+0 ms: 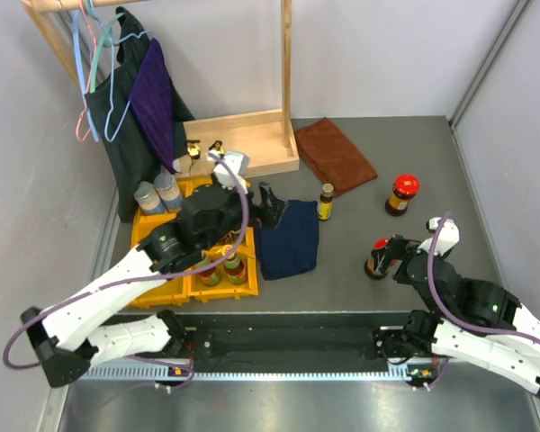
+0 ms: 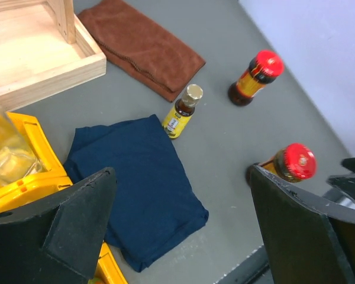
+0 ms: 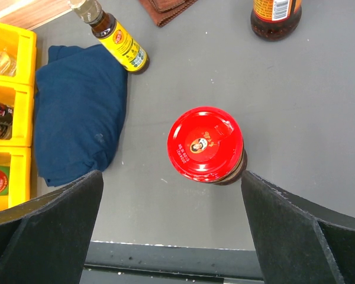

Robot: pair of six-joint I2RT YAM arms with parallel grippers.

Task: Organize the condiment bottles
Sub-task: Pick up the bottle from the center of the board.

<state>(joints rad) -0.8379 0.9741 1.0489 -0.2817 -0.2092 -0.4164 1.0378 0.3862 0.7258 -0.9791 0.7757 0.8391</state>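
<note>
A red-lidded jar (image 3: 205, 145) stands on the grey table just ahead of my open right gripper (image 3: 174, 231), lying between the finger lines without touching; it also shows in the top view (image 1: 376, 256) by the right gripper (image 1: 394, 252). A second red-lidded jar (image 1: 401, 193) stands farther back. A small gold-capped, yellow-labelled bottle (image 1: 326, 202) stands by the navy cloth. My left gripper (image 2: 183, 236) is open and empty above the navy cloth (image 2: 136, 183); in the top view the left gripper (image 1: 270, 207) is beside the bins. Several bottles (image 1: 223, 268) stand in the yellow bins.
Yellow bins (image 1: 153, 238) sit at the left, with two grey-lidded jars (image 1: 157, 193) at their far end. A wooden tray (image 1: 252, 135) holds two gold-topped bottles (image 1: 205, 148). A brown cloth (image 1: 335, 153) lies at the back. Clothes hang on a rack (image 1: 135, 99) at the far left.
</note>
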